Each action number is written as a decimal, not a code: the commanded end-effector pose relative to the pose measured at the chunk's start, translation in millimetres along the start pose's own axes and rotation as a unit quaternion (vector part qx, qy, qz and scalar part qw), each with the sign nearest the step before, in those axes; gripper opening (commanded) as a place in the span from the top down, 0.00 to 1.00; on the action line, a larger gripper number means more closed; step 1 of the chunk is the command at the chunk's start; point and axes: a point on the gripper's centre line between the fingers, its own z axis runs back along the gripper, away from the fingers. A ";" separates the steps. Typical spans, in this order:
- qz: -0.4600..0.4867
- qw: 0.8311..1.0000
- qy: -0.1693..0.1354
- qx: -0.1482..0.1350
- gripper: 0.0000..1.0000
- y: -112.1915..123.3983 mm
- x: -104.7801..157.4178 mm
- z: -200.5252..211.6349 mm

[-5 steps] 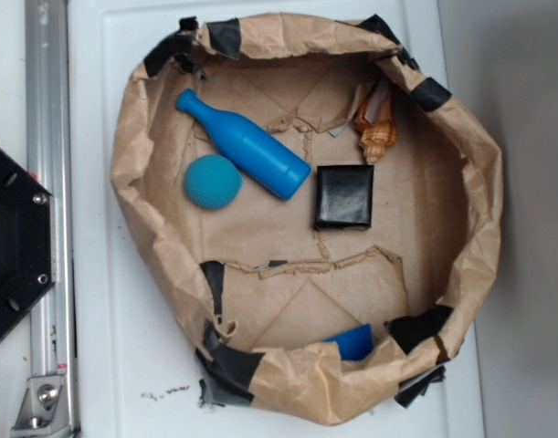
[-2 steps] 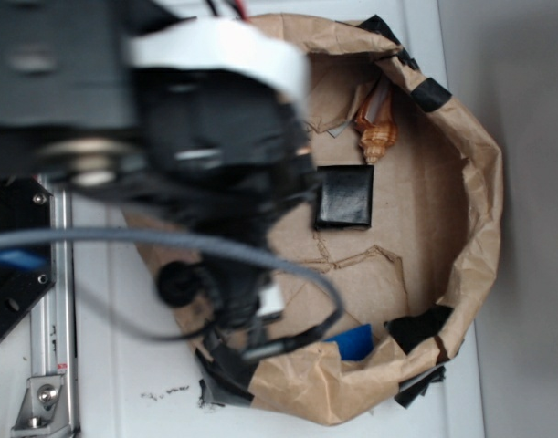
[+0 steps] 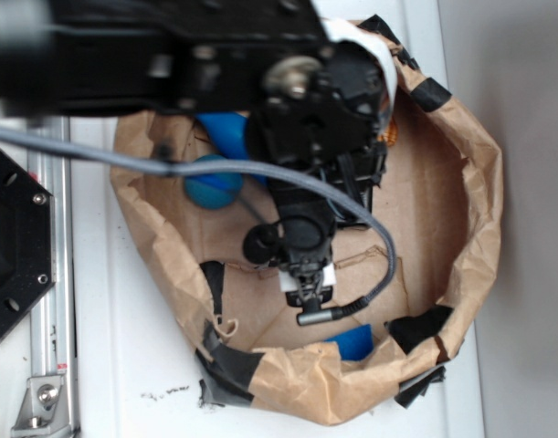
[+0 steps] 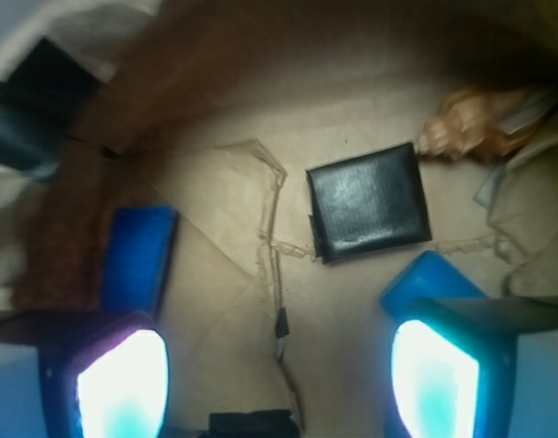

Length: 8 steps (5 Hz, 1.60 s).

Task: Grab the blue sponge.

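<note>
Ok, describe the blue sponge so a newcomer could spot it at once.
Find the crumpled brown paper bag on the white table. The blue sponge lies at its near edge, tucked against the bag wall beside a strip of black tape, partly hidden by the paper. It is a small, flat royal-blue chunk, unlike the round teal ball and the black square farther in.

You see only a corner of the small royal-blue sponge [image 3: 352, 341] above the brown paper rim [image 3: 306, 383]. The black arm [image 3: 308, 119] hides most of the long blue plastic bottle [image 3: 226, 132], part of the teal fuzzy ball [image 3: 210, 185], and the black square pad [image 3: 359, 212].
</note>
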 end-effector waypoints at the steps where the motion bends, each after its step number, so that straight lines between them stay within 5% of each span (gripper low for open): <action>1: -0.032 0.999 -0.014 0.000 0.00 -31.3 5.7 0.2; 4: -0.040 0.998 -0.013 0.038 0.00 -55.7 -0.3 -16.8; 6: -0.072 0.997 -0.023 0.006 0.00 -56.9 -0.9 -37.3; 7: -0.086 0.996 -0.031 0.014 0.00 -53.7 -2.1 -46.7; 8: -0.124 0.990 -0.060 -0.001 0.00 -56.7 -0.5 -44.2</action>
